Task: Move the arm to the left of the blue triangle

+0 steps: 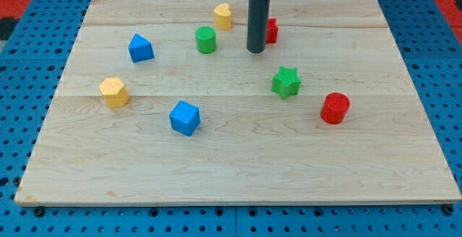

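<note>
Currently the tip (255, 50) rests beside a red block (271, 30), well right of the blue triangle (141, 48); no gripper exists. Next, probably sweep left past the green cylinder (206, 40).

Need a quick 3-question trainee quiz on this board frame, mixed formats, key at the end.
1. True or false: my tip touches the blue triangle.
2. Which block sits nearest the view's bottom?
A. green star
B. blue cube
C. yellow hexagon
3. Fill in: the block partly hidden behind the rod, on its right in the view, is coloured ____.

Key:
1. False. My tip stands well to the view's right of the blue triangle, with the green cylinder between them.
2. B.
3. Red: the red block; its shape is too hidden to tell.
</note>
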You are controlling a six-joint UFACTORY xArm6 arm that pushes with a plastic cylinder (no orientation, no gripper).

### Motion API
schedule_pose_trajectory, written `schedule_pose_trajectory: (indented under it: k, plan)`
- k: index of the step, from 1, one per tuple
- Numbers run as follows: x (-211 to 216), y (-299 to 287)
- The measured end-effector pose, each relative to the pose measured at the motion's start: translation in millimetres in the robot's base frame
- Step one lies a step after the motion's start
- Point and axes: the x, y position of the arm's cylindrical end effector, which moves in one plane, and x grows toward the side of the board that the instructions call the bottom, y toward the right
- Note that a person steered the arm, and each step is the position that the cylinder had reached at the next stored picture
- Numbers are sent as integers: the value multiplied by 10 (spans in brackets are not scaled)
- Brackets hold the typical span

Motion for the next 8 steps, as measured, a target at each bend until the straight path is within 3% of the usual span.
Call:
schedule_pose_trajectory:
  k: [1, 2, 3, 4, 5, 6, 7, 8]
  plan:
    - [769, 0]
    - [771, 0]
    - [522, 0]
    - [-114, -100]
    - [-269, -974]
    - [-553, -1090]
    - [-1172, -1304]
    - [-1173, -1557]
